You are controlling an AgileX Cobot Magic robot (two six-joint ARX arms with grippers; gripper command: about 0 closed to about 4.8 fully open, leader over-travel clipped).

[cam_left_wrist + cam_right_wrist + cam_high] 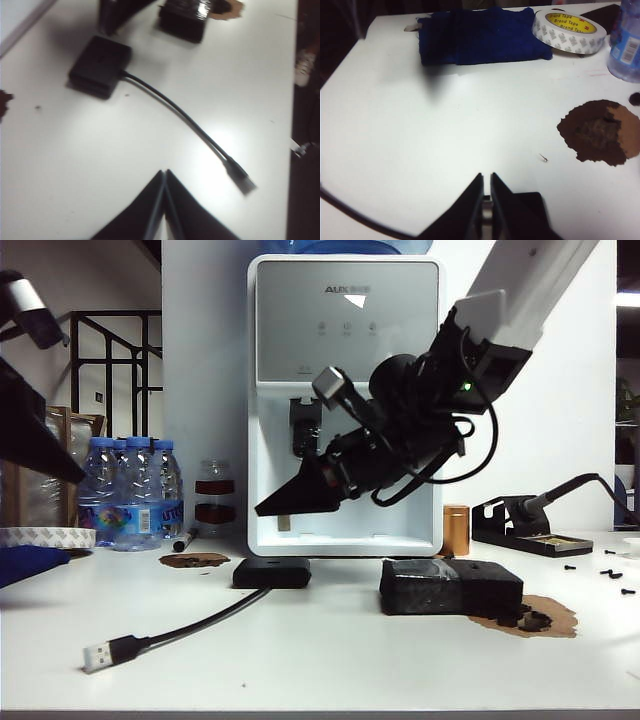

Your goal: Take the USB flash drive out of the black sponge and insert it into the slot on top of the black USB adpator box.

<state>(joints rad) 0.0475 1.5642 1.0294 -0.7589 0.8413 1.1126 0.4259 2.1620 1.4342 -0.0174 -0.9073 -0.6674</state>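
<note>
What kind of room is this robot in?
Probably a workshop or lab break corner: a white water dispenser stands behind the white table, a black soldering iron on its stand sits at the right, and small black screws lie scattered nearby.

A smooth white worktop point(320, 660) with a soft sheen is shown. The black USB adpator box point(272, 573) looks like matt plastic. The black sponge point(450, 587) is wrapped partly in glossy clear tape. A dark blue cloth point(480, 35) looks soft and fuzzy. The cable plug point(98, 655) appears silvery metal.
</note>
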